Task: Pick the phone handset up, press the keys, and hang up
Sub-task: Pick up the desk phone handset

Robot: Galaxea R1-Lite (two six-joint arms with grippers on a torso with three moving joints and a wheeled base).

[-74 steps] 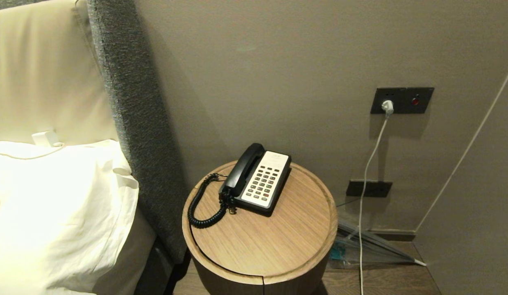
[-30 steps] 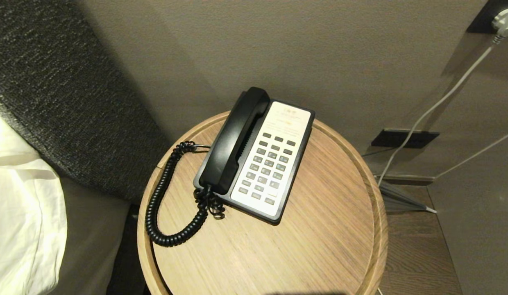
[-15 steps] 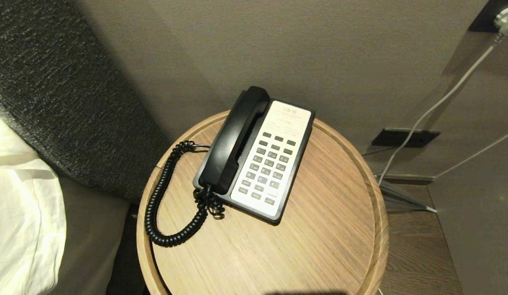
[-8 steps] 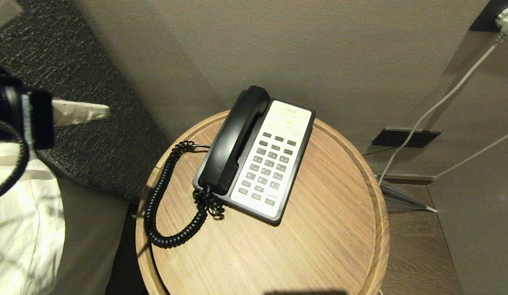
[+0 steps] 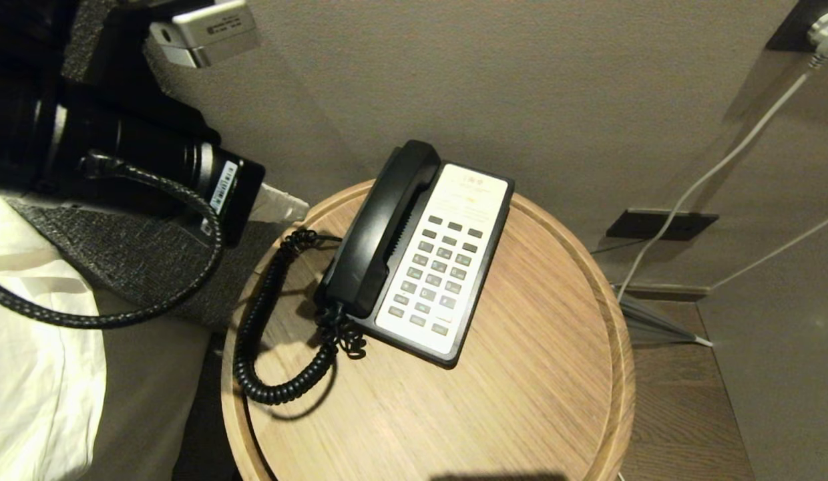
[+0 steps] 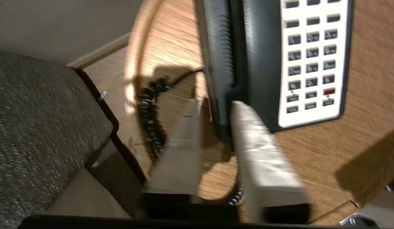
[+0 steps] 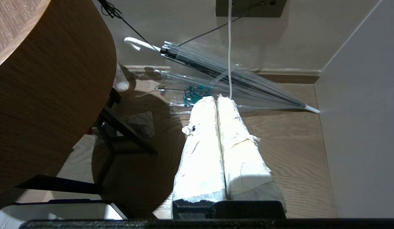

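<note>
Wooden and round, the counter (image 5: 521, 374) fills the lower middle of the head view, with a grey upholstered headboard (image 5: 140, 267) and a white pillow (image 5: 33, 374) off at its nine o'clock. A clear folded umbrella (image 7: 222, 76) lies on the floor by the wall, seen from the right wrist.

On the counter, toward twelve o'clock, sits the black-and-white phone base (image 5: 447, 260). The phone handset (image 5: 380, 230) lies in its cradle along the base's nine o'clock side. Its long axis runs from about one o'clock, the end nearest the wall, down to seven o'clock, where the black coiled cord (image 5: 267, 347) leaves it and loops out across the wood toward eight o'clock.

The left arm (image 5: 120, 160) reaches in from ten o'clock, above the headboard. In the head view its black wrist and forearm show, with a pale fingertip (image 5: 280, 204) at the counter's rim at ten o'clock, apart from the handset. The left wrist view shows the left end effector (image 6: 213, 106) with its taped fingers parted by a moderate gap and nothing between them, aimed at the cord end of the handset.

The right end effector (image 7: 217, 100) hangs low beside the counter, over the floor, its two taped fingers pressed together and holding nothing.
</note>
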